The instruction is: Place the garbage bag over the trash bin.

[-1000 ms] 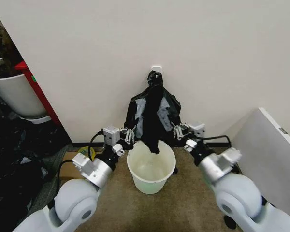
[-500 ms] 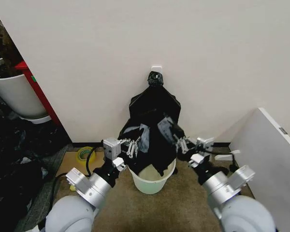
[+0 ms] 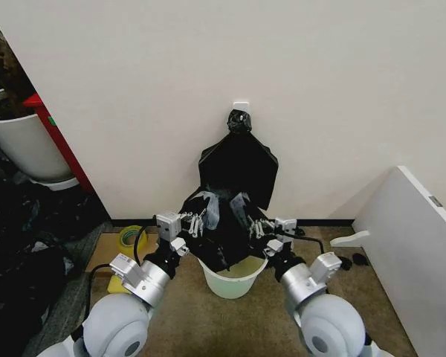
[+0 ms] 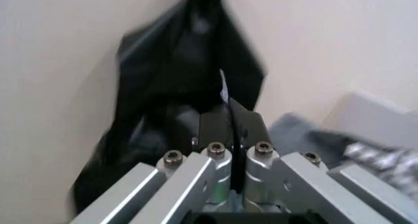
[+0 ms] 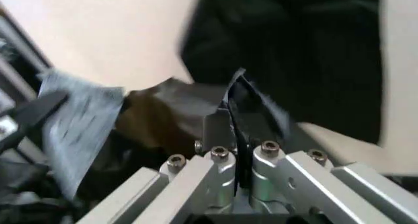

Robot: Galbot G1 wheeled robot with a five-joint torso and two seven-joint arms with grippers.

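The garbage bag [image 3: 224, 227] is hanging open-mouthed just above the trash bin [image 3: 233, 280], because the left gripper [image 3: 195, 223] and right gripper [image 3: 256, 227] are each clamping an opposite edge, spreading it over the rim.

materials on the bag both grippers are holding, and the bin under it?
Garbage bag: looks like thin plastic film, glossy black; it crinkles, hangs loose and throws grey highlights where the left gripper and right gripper pinch it. Trash bin: probably moulded plastic, smooth cream-white, semi-matte, with a rolled rim and evenly curved wall.
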